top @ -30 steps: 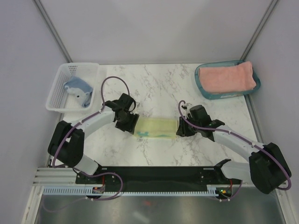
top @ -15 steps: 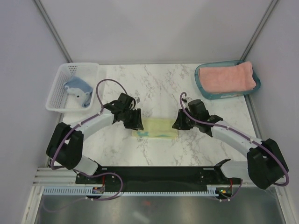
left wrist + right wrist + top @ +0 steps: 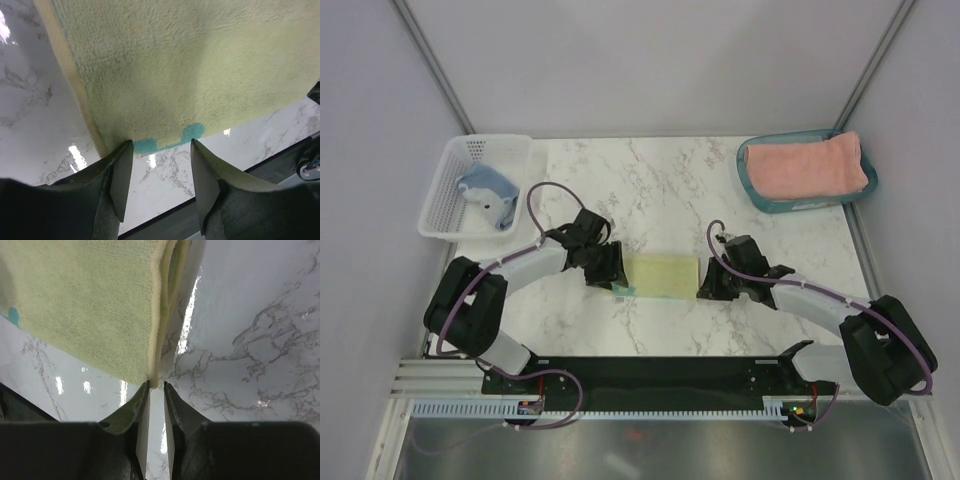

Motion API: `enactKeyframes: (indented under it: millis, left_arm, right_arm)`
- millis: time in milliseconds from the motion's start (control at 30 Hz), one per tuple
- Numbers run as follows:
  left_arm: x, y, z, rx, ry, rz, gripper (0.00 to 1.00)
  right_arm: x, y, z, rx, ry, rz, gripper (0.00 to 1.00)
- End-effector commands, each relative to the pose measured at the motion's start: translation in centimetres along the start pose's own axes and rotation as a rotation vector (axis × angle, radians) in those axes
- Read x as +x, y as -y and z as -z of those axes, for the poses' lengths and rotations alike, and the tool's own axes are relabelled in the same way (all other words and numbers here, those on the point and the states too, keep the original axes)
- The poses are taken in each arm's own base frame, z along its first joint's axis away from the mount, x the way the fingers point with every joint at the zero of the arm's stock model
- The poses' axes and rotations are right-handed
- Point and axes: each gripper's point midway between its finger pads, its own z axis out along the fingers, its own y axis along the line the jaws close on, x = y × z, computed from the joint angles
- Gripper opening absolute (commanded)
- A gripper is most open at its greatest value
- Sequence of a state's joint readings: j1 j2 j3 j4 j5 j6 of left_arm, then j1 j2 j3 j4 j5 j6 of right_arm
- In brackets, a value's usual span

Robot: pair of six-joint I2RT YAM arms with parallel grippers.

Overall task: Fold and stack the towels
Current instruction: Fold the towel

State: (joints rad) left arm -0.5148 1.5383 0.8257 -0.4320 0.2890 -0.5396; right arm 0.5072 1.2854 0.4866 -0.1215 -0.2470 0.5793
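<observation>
The pale-yellow towel (image 3: pixel 660 275) lies folded flat on the marble table between my two grippers. My left gripper (image 3: pixel 617 272) stands open at its left end. In the left wrist view the towel (image 3: pixel 190 65) ends just at the fingertips (image 3: pixel 126 150), with a teal patch (image 3: pixel 146 146) peeking out at its near edge. My right gripper (image 3: pixel 705 284) sits at the towel's right end, its jaws only narrowly open. The folded edge of the towel (image 3: pixel 90 305) reaches its tips (image 3: pixel 157 384) but is not pinched. The salmon-pink towel (image 3: pixel 807 165) and the grey-blue towel (image 3: pixel 485 192) lie apart.
The pink towel lies folded in a teal tray (image 3: pixel 757 195) at the back right. The grey-blue one lies crumpled in a white basket (image 3: pixel 440 215) at the back left. A black base plate (image 3: pixel 650 375) runs along the near table edge.
The left gripper has moved slightly to the right, while the right gripper has stayed near the towel's right end. The towel looks about as wide as before, with some of its teal patch still showing. The left jaws have stayed open.
</observation>
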Motion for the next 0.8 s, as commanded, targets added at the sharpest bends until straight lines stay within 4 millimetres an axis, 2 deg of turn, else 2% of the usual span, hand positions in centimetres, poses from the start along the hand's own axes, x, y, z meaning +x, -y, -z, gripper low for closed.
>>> enactKeyframes:
  millis: [0,67,200,300,467,533,667,767]
  left_arm:
    - [-3.7,3.0,2.7,0.055,0.119,-0.024,0.58]
    - [-4.9,4.1,4.1,0.069,0.155,-0.036,0.59]
    - [-6.3,4.3,4.7,0.042,0.184,-0.036,0.6]
    - [-6.6,2.8,3.2,-0.016,0.169,-0.021,0.61]
    - [-5.6,-1.0,-0.3,-0.087,0.103,0.022,0.61]
    - [-5.5,-1.8,-0.7,-0.095,0.093,0.037,0.62]
    - [-6.8,-1.0,-0.2,-0.067,0.12,0.011,0.63]
    - [-8.0,1.0,0.9,0.001,0.136,-0.018,0.65]
  right_arm:
    - [-3.6,-2.5,1.8,-0.038,0.099,0.035,0.25]
    - [-4.1,-3.1,2.5,-0.042,0.102,0.031,0.26]
    - [-6.1,-4.7,2.7,-0.065,0.126,0.018,0.27]
    - [-7.0,-5.3,1.4,-0.085,0.122,0.027,0.27]
    - [-7.0,-3.0,-1.4,-0.003,0.099,0.057,0.31]
    - [-6.5,-2.3,-2.2,0.017,0.079,0.071,0.32]
    - [-6.4,-1.5,-2.7,0.042,0.071,0.081,0.35]
    - [-7.6,-2.4,-1.6,0.039,0.103,0.076,0.4]
